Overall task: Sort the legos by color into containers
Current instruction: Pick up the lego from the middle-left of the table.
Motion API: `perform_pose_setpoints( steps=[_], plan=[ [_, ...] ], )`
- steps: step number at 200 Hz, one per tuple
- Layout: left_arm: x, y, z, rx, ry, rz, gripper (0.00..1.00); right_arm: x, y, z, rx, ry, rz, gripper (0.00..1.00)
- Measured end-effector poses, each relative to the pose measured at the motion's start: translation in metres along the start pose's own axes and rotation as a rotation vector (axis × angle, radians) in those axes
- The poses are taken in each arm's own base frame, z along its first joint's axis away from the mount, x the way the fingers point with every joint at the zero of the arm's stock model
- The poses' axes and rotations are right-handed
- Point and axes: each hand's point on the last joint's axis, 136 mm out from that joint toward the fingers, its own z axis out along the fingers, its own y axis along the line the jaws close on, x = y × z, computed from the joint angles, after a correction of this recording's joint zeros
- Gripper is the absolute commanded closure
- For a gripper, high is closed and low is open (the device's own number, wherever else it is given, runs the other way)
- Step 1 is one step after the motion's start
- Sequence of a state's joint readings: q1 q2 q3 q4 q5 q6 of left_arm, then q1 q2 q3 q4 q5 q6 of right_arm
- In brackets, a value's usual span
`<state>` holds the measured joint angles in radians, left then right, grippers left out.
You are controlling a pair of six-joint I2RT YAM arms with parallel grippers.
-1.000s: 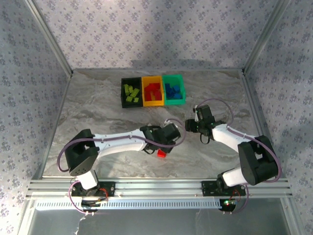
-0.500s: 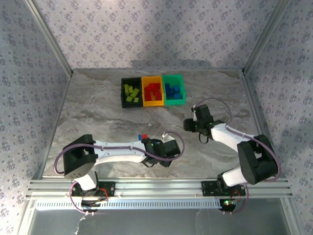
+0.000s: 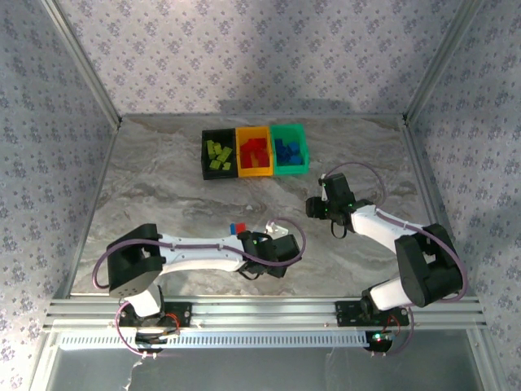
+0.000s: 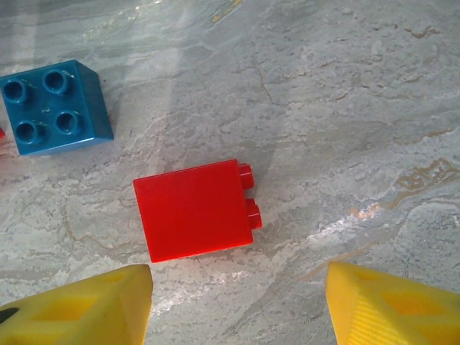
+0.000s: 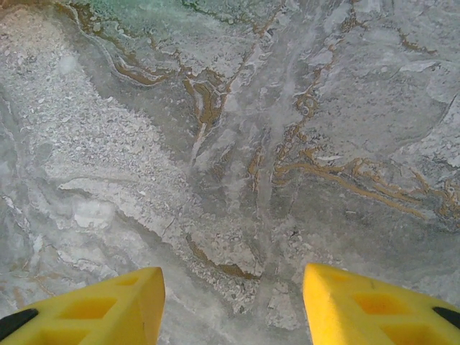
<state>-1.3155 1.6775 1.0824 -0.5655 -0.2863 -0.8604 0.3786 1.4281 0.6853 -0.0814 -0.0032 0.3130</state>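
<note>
Currently the left gripper [image 4: 237,280] is spread wide and holds nothing. Its yellow fingers [image 4: 93,305] stand either side of, and just short of, a red lego [image 4: 192,210]. The red lego lies on its side on the table [image 4: 345,108], studs facing sideways. A blue lego [image 4: 54,108] sits studs-up near the red lego, not touching it. Well beyond the red lego, the containers [image 3: 255,172] hold green, red and blue legos. The right gripper [image 5: 230,287] is likewise spread wide, empty, above bare table.
</note>
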Motion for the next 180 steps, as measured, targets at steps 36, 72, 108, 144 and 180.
perform_pose_setpoints(
  steps=[36, 72, 108, 144, 180],
  plan=[
    [-0.001, 0.007, 0.007, -0.02, 0.012, -0.044, 0.35, 0.001, 0.002, 0.0, -0.004, 0.002, -0.005, 0.44],
    [-0.003, 0.018, 0.02, -0.033, 0.038, -0.096, 0.36, 0.0, 0.003, 0.0, -0.005, 0.0, -0.006, 0.45],
    [-0.003, 0.02, 0.031, -0.022, 0.062, -0.124, 0.41, -0.001, 0.003, 0.0, -0.006, -0.002, -0.007, 0.44],
    [0.003, 0.017, 0.042, -0.031, 0.091, -0.095, 0.66, -0.001, 0.004, -0.001, -0.001, -0.004, -0.01, 0.44],
    [-0.008, 0.008, 0.038, -0.019, 0.08, -0.074, 0.69, -0.001, 0.002, -0.001, 0.007, -0.003, -0.011, 0.44]
  ],
)
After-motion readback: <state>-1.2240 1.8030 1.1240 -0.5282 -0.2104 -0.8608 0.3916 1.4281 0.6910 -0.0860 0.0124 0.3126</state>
